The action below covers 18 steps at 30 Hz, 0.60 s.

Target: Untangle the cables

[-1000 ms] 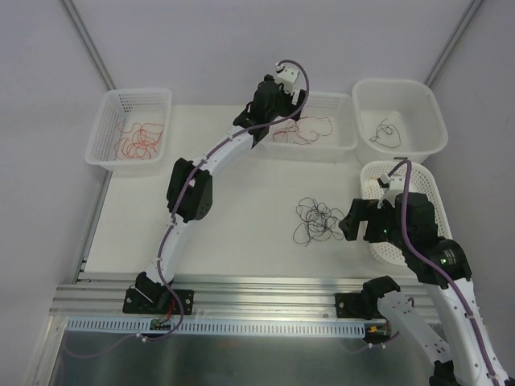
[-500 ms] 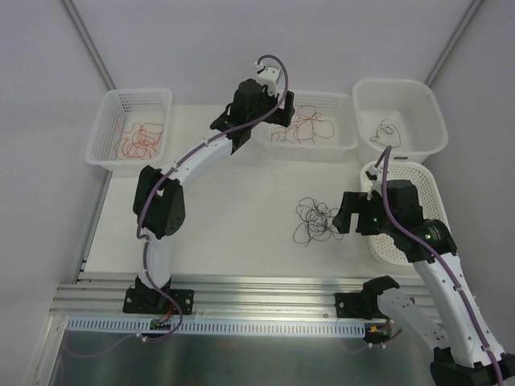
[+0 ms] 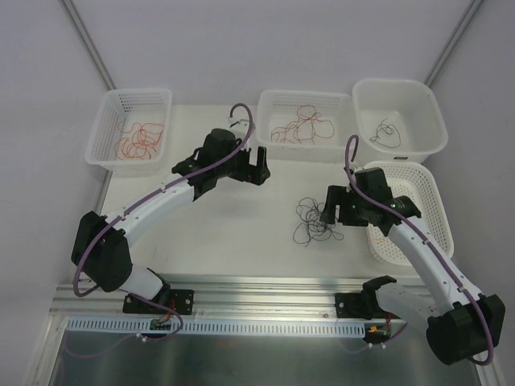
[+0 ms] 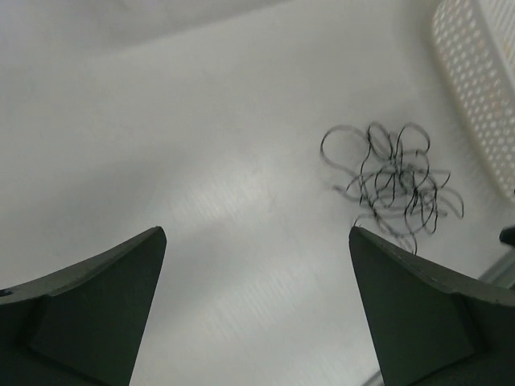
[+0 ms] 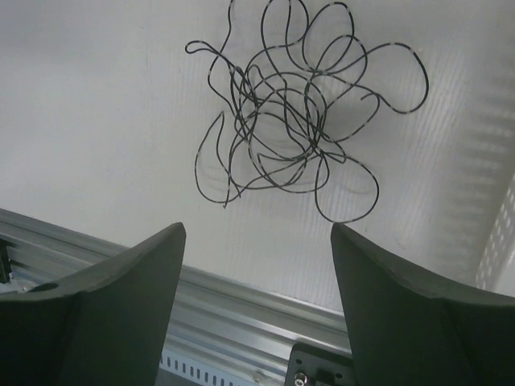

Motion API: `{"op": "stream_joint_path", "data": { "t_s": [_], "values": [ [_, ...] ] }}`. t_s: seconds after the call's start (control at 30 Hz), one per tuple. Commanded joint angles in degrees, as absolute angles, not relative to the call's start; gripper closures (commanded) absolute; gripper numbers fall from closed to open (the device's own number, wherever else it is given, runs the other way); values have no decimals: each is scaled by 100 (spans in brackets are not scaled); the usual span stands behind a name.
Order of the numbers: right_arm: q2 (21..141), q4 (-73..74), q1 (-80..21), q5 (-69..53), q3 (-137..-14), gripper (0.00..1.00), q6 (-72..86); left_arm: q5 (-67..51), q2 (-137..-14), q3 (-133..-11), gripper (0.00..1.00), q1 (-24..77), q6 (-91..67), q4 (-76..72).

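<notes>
- Where the desk [image 3: 229, 237] meets the back wall [image 3: 241, 48], three white containers stand in a row.
- The left basket [image 3: 109, 121] has holes in its sides and holds orange and red cables [image 3: 137, 141] in a curly heap.
- The middle basket [image 3: 342, 129] also has holes and holds red cables [image 3: 304, 127].
- The smooth tub [image 3: 426, 121] at the right holds one thin black cable [image 3: 386, 133].
- A fourth basket [image 3: 426, 201] sits on the right side of the desk, nearer the front. The right arm [image 3: 418, 249] covers part of it, so I cannot tell what is in it.
- A black tangle [image 3: 316, 219] of thin cables lies on the bare desk, in no container, just beside the fourth basket.
- The right jaws are apart and hang well above the tangle's right edge, with nothing between them.
- The left jaws are wide apart with nothing in them, over the bare desk, well to the left of the tangle.
- The desk is white and flat. The walls are pale grey. A silver metal rail [image 3: 257, 293] runs along the front edge.
- Count: four containers, made up of three baskets and one tub. Two arms. One tangle on the desk.
</notes>
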<state>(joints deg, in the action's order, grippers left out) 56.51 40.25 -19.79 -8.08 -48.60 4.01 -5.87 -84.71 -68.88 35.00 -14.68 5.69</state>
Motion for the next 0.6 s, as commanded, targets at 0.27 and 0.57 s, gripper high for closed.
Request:
{"op": "stream_joint_path", "data": {
  "t_s": [0.27,0.57],
  "values": [
    [7477,2524,-2259,-905,-5202,53,395,-791,-7199,-5169,1,3797,-2267,1204],
    [8183,2355,-2742,-844,-5791,99,291,-896,-7058,-4790,1,3841,-2549,1309]
  ]
}}
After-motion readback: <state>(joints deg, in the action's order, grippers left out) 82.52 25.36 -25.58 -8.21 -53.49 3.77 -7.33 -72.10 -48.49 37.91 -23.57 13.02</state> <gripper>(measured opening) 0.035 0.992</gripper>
